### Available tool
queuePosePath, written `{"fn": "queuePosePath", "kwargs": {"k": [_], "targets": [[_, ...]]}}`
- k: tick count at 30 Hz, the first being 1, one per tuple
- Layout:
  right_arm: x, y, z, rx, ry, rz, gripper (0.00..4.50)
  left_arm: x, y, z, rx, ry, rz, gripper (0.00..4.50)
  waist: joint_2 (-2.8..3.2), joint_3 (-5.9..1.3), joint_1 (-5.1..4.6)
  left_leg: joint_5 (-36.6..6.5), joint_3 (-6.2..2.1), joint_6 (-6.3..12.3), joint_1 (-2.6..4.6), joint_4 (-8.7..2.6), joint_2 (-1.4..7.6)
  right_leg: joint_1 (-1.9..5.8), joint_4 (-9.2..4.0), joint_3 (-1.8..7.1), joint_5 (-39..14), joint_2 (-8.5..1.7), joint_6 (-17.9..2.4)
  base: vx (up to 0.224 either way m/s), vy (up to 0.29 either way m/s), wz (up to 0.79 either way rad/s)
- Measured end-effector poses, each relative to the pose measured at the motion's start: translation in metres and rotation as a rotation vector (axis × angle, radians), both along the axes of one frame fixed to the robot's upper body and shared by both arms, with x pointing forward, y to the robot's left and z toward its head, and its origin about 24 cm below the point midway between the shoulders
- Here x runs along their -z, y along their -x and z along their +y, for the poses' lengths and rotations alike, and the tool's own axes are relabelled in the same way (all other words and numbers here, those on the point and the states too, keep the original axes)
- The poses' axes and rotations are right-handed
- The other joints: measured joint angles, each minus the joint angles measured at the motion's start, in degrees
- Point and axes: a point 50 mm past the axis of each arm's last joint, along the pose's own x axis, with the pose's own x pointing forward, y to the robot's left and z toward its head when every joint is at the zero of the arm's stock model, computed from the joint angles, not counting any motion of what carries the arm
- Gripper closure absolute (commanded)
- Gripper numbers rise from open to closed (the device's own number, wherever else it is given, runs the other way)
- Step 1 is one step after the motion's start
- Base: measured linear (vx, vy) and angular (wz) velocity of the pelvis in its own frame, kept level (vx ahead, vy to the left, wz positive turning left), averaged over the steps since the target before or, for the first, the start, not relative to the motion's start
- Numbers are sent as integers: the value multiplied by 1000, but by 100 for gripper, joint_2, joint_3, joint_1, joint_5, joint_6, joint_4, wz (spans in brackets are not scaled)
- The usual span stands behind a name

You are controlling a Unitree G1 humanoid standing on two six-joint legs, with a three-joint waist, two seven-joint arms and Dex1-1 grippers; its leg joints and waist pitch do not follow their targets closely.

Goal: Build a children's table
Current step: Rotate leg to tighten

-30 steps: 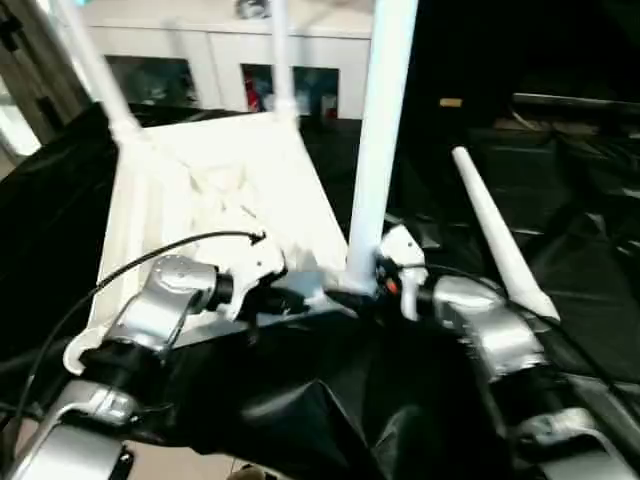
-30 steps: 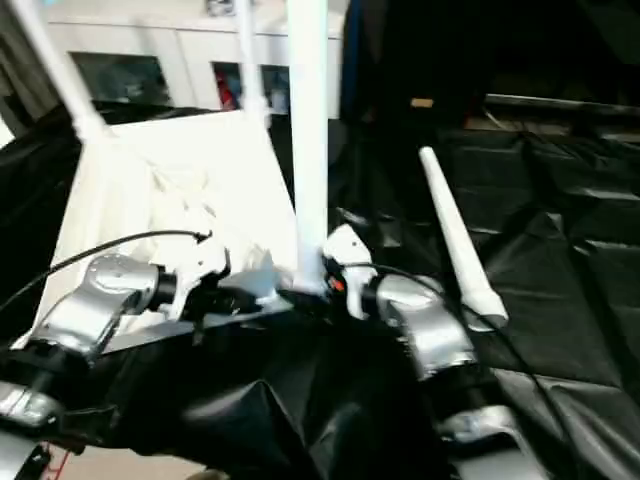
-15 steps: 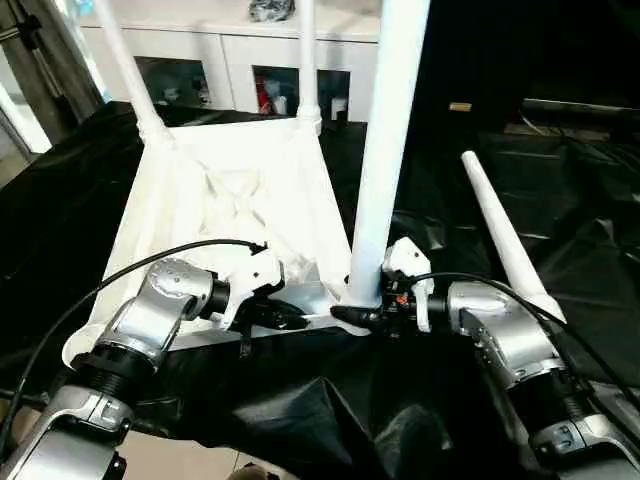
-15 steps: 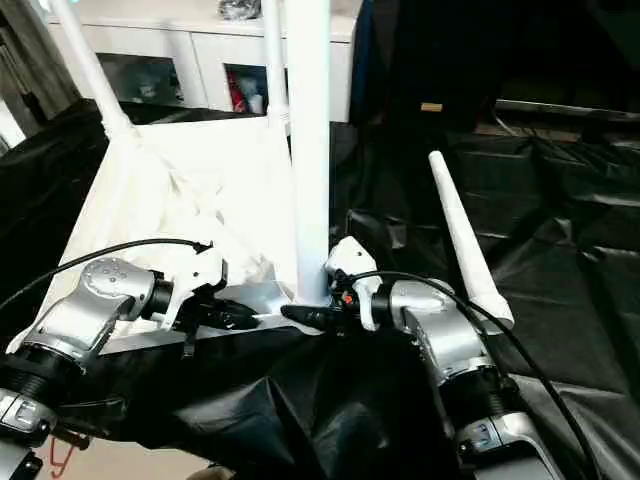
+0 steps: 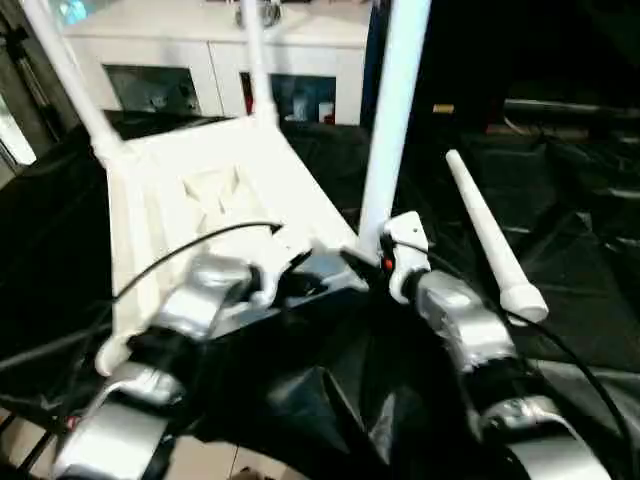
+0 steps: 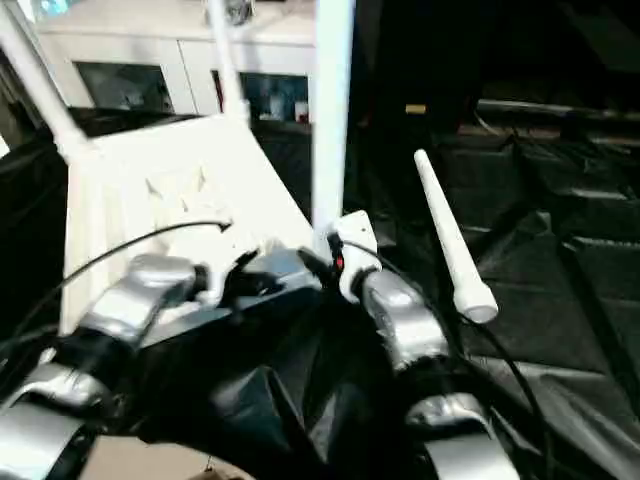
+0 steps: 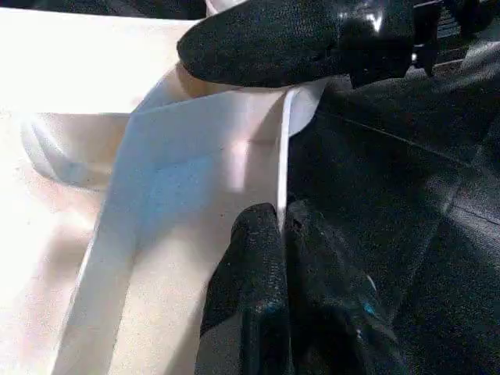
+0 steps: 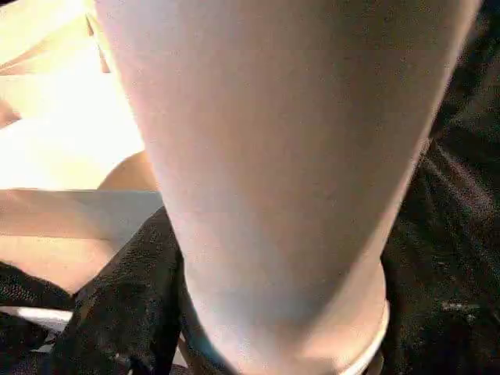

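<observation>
Three legs stand upright in the corner sockets of the inverted table top (image 5: 215,190); the fourth leg (image 5: 490,240) lies loose on the black sheet (image 5: 570,200), off the top's right edge. Over the last second our view has swung, and the right tool (image 5: 362,268) has narrowed around the base of the near-right leg (image 5: 392,120); whether it grips firmly we cannot tell. Our left tool (image 7: 283,258) is pinched together on the top's near rim. Judgement: third leg being seated, one remaining.
</observation>
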Motion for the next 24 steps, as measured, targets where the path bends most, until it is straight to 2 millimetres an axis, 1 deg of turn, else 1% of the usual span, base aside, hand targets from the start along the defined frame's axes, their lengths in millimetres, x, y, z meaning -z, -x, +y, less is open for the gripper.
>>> {"fn": "queuePosePath", "kwargs": {"k": [1,2,4,6,9,10,13,17,21,24], "targets": [[0,0,0,0,0,0,120,0,0,0,1,-1,-2,450,0,0,-2,0,0,0,-1,0,0,0,-1,0,0,0,0,0,0,0],[0,0,0,0,-1,0,107,0,0,0,3,-1,-2,450,0,0,-3,0,0,0,-1,0,0,0,-2,0,0,0,0,0,0,0],[-1,0,1,-13,-6,-1,97,0,0,0,9,0,-4,450,0,0,-8,0,0,0,-3,0,0,0,-2,0,0,0,0,0,0,0],[-2,2,0,-53,-8,-5,71,-1,1,4,31,-3,-7,450,0,0,-22,0,0,0,-9,0,0,-7,-1,0,1,0,0,0,0,0],[-4,5,-4,-143,3,-13,71,-3,3,8,63,1,-5,450,0,0,-26,0,0,0,-12,-1,1,-10,8,1,3,0,-3,0,0,0],[-5,9,-9,-207,17,-16,71,-3,5,12,86,2,-5,450,0,0,-20,0,0,0,-13,-3,2,-10,12,1,6,0,-5,0,0,0],[-8,15,-13,-319,19,-10,71,-3,11,20,133,4,-4,450,0,0,-3,0,0,0,-14,-8,7,-14,29,-1,22,2,-30,17,-3,1],[-12,23,-22,-471,29,17,71,-5,18,29,206,5,2,450,1,0,60,-4,3,6,-26,-15,13,-27,26,-3,2,6,-22,0,0,0],[-15,29,-20,-602,41,28,71,-7,25,34,277,1,14,450,1,0,123,-11,5,15,-38,-9,11,-32,23,-3,-5,4,-32,0,0,0],[-11,33,-15,-683,44,28,71,-7,29,41,308,-15,30,450,1,0,109,-12,9,14,-30,-6,11,-27,26,0,-3,2,-34,0,0,0]]}}
